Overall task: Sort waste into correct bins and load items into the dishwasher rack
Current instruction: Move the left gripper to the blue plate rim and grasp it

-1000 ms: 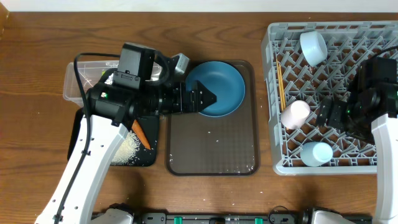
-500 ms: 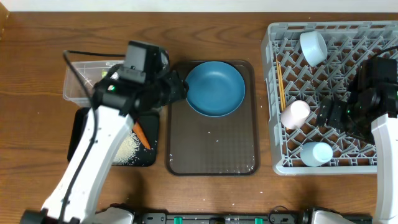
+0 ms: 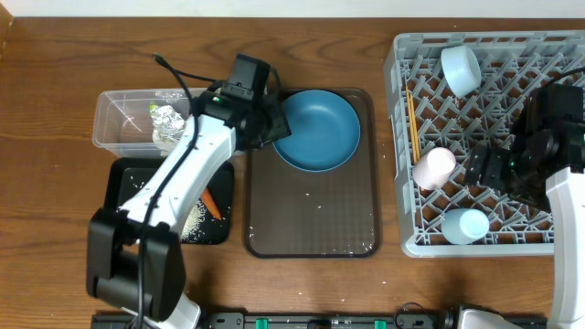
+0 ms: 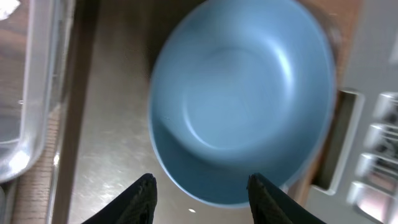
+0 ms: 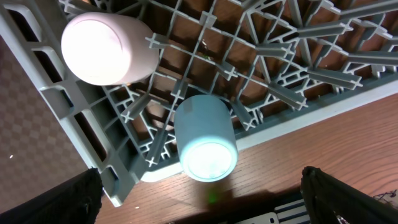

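The round blue plate (image 3: 320,130) lies on the brown tray (image 3: 311,219). My left gripper (image 3: 271,128) is open and empty at the plate's left rim. In the left wrist view the plate (image 4: 242,106) sits just ahead of the open fingers (image 4: 202,194). Foil wrapper (image 3: 167,119) lies in the clear tub (image 3: 114,117). The carrot (image 3: 208,201) and rice (image 3: 190,219) lie in the black tub (image 3: 123,196). My right gripper (image 3: 486,164) is open over the grey rack (image 3: 402,137), above the pink cup (image 5: 102,50) and light blue cup (image 5: 205,140).
The rack also holds the white bowl (image 3: 460,68) at its back and chopsticks (image 3: 411,123) along its left side. A few rice grains lie on the tray. The clear tub's wall (image 4: 31,93) is close on the left of my left gripper.
My left arm has swung back and turned; its gripper moved from over the plate's left part to the plate's left rim. The right arm has not moved.
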`<state>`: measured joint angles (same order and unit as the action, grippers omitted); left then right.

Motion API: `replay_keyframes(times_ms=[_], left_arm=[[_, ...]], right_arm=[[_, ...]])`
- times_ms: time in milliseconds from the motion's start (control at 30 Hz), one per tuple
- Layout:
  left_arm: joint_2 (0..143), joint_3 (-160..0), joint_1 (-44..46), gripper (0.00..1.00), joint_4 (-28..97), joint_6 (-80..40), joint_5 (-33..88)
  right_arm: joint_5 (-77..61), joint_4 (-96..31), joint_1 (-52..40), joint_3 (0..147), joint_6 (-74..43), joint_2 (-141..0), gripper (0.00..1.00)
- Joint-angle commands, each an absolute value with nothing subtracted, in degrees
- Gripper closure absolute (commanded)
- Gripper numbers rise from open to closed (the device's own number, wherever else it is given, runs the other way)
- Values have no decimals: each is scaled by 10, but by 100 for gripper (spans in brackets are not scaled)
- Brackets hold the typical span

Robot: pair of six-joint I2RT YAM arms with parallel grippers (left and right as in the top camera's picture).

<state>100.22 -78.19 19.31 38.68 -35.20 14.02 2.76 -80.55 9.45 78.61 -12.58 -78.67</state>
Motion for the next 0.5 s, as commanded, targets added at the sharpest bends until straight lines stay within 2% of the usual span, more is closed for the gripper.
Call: replay_keyframes(times_ms=[0,467], left_arm=[[1028,-778,194,50,382,-368,97],[1121,-778,197,49,340,-385,98]], right_arm=[[30,-805,98,793,-119,-783,1],[30,-805,98,793,-119,-783,1]])
